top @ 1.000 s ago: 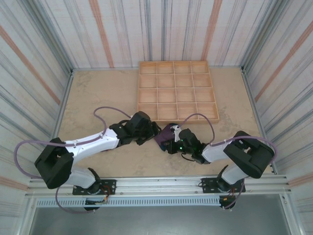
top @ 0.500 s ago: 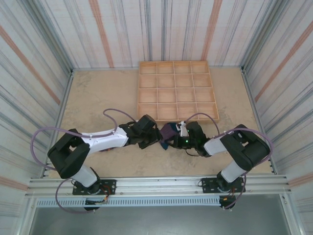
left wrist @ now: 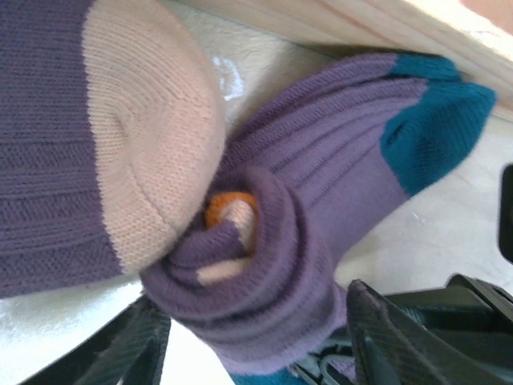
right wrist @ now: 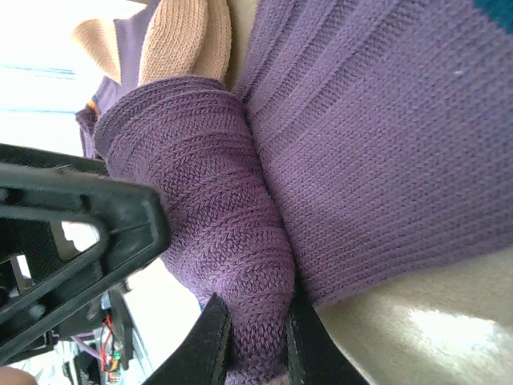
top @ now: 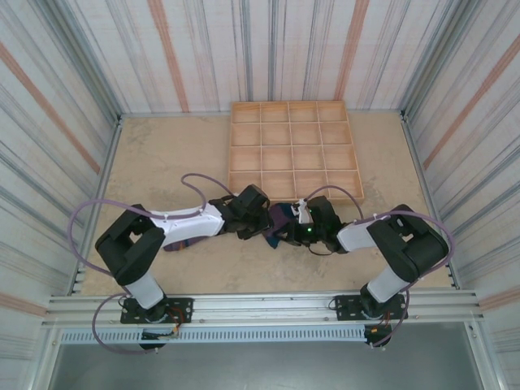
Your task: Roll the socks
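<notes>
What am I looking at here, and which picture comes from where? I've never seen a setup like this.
Two robot arms are bolted at the near edge of a table. One picture looks down from above; the other two come from a camera on each wrist. On the table lie a wooden tray and two purple socks, partly rolled together. The right hand pinches the rolled part. The left hand straddles it; whether it grips, I cannot tell.

Can't really make out the socks (top: 282,216) from above, mostly buried between the left claw (top: 265,226) and right claw (top: 290,233). Up close, cropped at the frame edges too, with claw fingers (left wrist: 393,337) cut off along the bottom.
</notes>
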Motion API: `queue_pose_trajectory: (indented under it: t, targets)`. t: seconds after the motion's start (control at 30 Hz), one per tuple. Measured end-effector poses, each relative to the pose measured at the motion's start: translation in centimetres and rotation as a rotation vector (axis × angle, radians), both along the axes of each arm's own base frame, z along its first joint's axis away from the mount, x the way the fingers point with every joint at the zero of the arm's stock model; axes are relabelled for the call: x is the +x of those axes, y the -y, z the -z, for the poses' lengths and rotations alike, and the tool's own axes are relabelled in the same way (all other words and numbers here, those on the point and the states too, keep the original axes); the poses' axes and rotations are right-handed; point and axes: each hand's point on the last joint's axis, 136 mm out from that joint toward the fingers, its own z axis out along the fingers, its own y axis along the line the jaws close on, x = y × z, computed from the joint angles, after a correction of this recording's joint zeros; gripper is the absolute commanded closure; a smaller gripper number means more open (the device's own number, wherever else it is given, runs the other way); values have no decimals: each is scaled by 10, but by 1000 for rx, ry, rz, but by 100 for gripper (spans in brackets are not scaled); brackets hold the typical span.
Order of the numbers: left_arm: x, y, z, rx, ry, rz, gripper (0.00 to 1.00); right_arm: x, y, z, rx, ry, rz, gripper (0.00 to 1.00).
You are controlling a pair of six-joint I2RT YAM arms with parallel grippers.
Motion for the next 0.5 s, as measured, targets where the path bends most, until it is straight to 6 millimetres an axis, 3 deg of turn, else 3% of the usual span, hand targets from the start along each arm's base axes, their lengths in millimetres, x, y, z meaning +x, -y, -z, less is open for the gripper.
queue_pose_trajectory:
  t: [0.13,0.3,0.5]
  targets:
    - [-1,1,8,12,-18,-1,54,-4,3,0,-24,-35,2,100]
    - [-2,9,11,1,-41,11,57,-8,9,-1,-47,-65,10,100]
    - [-6,16,12,-16,-56,-1,75,-13,14,-1,-65,-93,15,100]
